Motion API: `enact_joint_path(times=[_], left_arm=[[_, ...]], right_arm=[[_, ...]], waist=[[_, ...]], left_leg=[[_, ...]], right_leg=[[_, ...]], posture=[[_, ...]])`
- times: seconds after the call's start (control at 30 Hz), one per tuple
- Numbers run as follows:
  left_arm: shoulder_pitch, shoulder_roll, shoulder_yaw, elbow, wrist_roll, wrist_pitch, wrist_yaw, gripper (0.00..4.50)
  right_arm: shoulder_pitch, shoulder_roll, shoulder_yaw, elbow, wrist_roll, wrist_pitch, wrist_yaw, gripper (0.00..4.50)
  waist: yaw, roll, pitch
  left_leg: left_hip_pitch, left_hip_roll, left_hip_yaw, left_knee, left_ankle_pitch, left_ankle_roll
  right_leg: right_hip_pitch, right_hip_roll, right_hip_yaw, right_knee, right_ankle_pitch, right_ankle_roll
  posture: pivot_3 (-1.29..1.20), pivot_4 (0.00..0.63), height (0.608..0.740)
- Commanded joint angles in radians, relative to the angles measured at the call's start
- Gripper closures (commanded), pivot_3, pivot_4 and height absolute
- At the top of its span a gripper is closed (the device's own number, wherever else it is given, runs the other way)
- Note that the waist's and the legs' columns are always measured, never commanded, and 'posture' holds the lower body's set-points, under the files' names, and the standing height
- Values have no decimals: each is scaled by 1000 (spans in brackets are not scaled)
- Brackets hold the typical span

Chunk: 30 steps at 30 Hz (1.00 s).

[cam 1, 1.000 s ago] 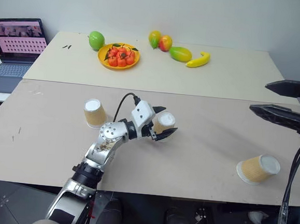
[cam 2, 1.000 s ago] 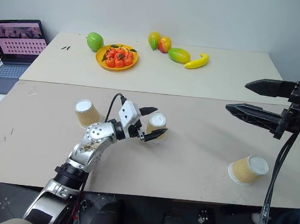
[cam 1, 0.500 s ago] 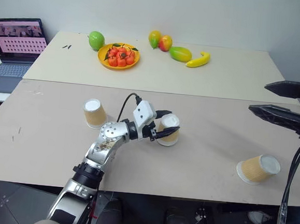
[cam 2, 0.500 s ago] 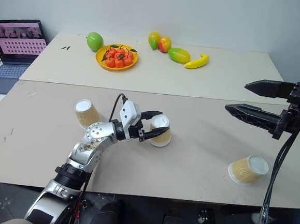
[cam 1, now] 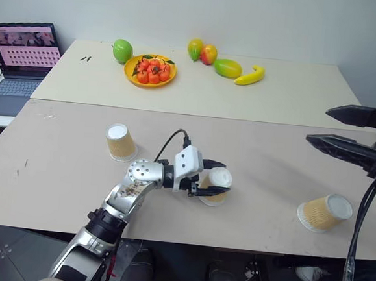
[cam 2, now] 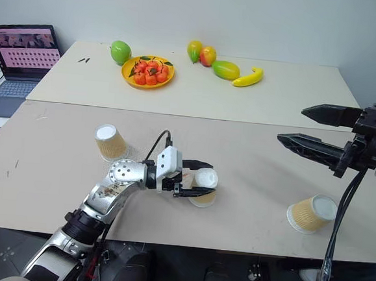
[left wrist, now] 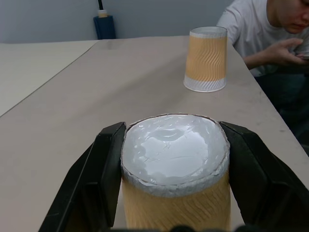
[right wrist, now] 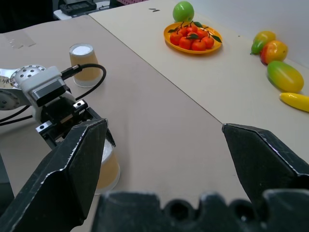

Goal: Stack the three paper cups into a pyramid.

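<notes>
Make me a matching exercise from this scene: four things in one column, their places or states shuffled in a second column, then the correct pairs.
Things:
1. left gripper
2. right gripper
3. right-hand cup
4. orange plate

States:
A. standing upside down near the table's front edge
B. holds small red-orange fruit on the far table
C. shut on the middle cup
D. open, raised above the table

Pairs: 1-C, 2-D, 3-A, 4-B

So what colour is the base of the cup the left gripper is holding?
White, above tan ribbed sides; the cup in the left gripper shows best in the left wrist view.
</notes>
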Motion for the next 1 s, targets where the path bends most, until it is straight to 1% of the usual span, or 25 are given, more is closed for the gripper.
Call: enact_joint_path(times=[0.03, 0.07, 0.13, 0.17, 0.23, 0.37, 0.53, 0.63, 0.73, 0.83, 0.93, 1.0], left_arm=[[-1, -4, 1, 1, 9, -31, -2, 1912], [-1, -3, 2, 3, 9, -32, -3, 1912], [4, 0, 5, 2, 4, -29, -7, 931], [5, 1, 6, 2, 3, -29, -8, 733], [5, 2, 8, 5, 6, -32, -4, 73], [-13, -6, 24, 22, -1, -26, 10, 23], [-152, -54, 125, 4, -107, 117, 66, 23], [-245, -69, 211, 1, -143, 181, 150, 23], [-314, -55, 302, -23, -183, 238, 226, 23], [-328, -30, 348, -66, -198, 283, 273, 23], [-334, 5, 394, -111, -182, 310, 348, 23], [-342, 45, 436, -139, -122, 313, 451, 23]], right_arm=[[-3, -1, -53, -15, 8, -18, -7, 0], [-3, -1, -52, -15, 8, -19, -8, 0], [-4, -2, -51, -14, 8, -19, -9, 0], [-5, -3, -50, -13, 8, -20, -9, 0], [-5, -3, -47, -13, 6, -21, -11, 0], [-9, 1, -35, -8, -4, -37, -10, 0], [-21, 12, -5, 1, -17, -69, -7, 0], [-29, 18, 9, 6, -21, -86, -7, 0], [-33, 27, 29, 16, -29, -104, -2, 0], [-49, 37, 64, 31, -34, -125, 4, 0], [-86, 51, 112, 54, -45, -143, 14, 0], [-118, 68, 159, 78, -60, -161, 27, 0]], waist=[[0, 0, 0], [-1, 0, 0], [-2, 0, 0], [-2, 0, 0], [-1, 0, 0], [-1, 0, 0], [-1, 0, 0], [-1, 0, 0], [-5, 0, 0], [-9, 0, 0], [-7, 0, 0], [-6, 0, 0]], left_leg=[[0, 0, 0, 0, 0, 0], [0, 0, 0, 0, 0, 0], [0, 0, 0, 0, 0, 0], [0, 0, 0, 0, 0, 0], [0, 0, 0, 0, 0, 0], [0, 0, 0, 0, 0, 0], [0, 0, 0, 1, 0, 0], [0, 0, 0, 2, 0, 0], [0, 0, 0, 1, 0, 0], [0, 0, 0, 0, 0, 1], [0, 0, 0, 0, 0, 1], [0, 0, 0, 1, 0, 1]], right_leg=[[0, 0, 0, 0, 0, 0], [0, 0, 0, 0, 0, 0], [0, 0, 0, 0, 0, 0], [0, 0, 0, 0, 0, 0], [0, 0, 0, 0, 0, 0], [0, 0, 0, 0, 0, 0], [0, 0, 0, 0, 0, 1], [0, 0, 0, 0, -2, 5], [0, 0, 0, 0, -3, 6], [0, 0, 0, 0, -1, 4], [0, 0, 0, 0, -1, 3], [0, 0, 0, 0, -1, 3]], posture=[[0, 150, 732], [0, 150, 732], [0, 150, 732], [0, 150, 732], [0, 150, 732], [0, 150, 732], [0, 150, 732], [0, 150, 732], [0, 150, 732], [0, 150, 732], [0, 150, 732], [0, 150, 732]])
